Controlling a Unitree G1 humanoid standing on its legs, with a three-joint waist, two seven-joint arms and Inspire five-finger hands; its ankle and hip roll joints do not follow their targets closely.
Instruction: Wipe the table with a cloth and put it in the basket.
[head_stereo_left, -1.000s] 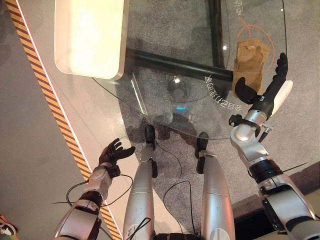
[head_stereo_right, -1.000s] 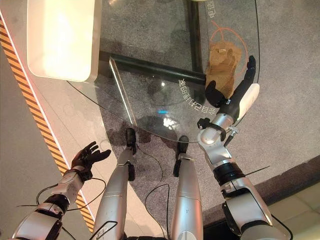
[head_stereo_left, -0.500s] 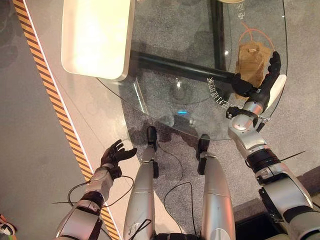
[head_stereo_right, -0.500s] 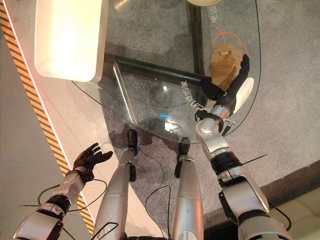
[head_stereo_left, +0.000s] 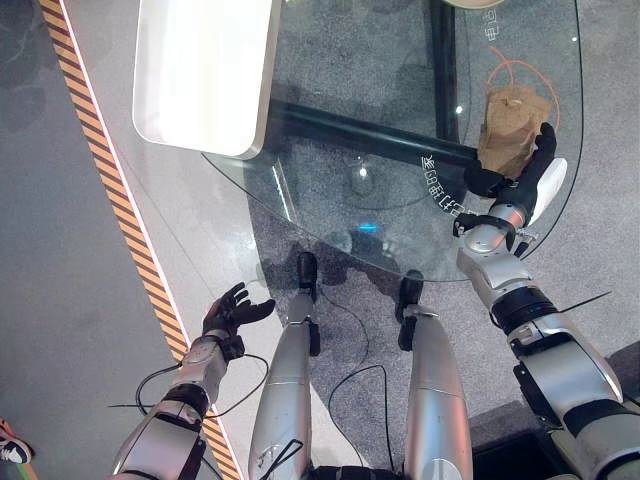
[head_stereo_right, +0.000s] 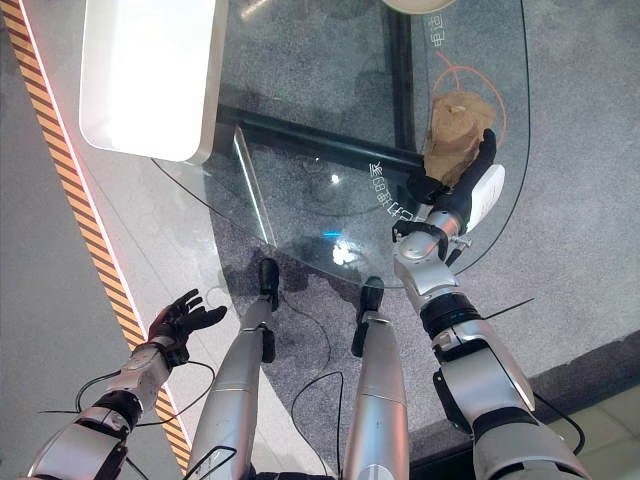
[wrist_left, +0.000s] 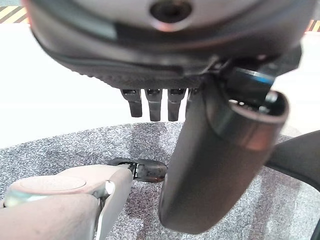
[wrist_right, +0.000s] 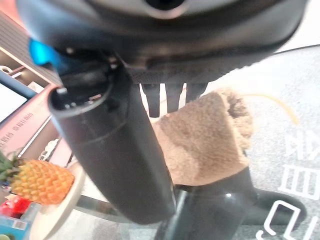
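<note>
A tan cloth (head_stereo_left: 512, 125) lies bunched on the right part of the round glass table (head_stereo_left: 330, 225), inside an orange ring drawn on the glass. My right hand (head_stereo_left: 517, 186) is at the cloth's near edge. Its straight fingers (head_stereo_left: 545, 142) lie along the cloth's right side and its thumb (head_stereo_left: 480, 181) is spread at the near left. The right wrist view shows the cloth (wrist_right: 205, 140) between thumb and straight fingers, with the hand open. My left hand (head_stereo_left: 232, 312) hangs open low at the left, over the floor. A pale round rim (head_stereo_right: 420, 4) shows at the table's far edge.
A white rectangular top (head_stereo_left: 205, 70) adjoins the glass at the far left. A black bar (head_stereo_left: 350, 125) runs under the glass. Orange-and-black striped tape (head_stereo_left: 110, 190) crosses the floor at the left. In the right wrist view a toy pineapple (wrist_right: 40, 182) lies on a pale dish.
The camera has shifted. My right hand has lowered at the cloth's near edge, and the cloth looks more bunched. The left hand has stayed put.
</note>
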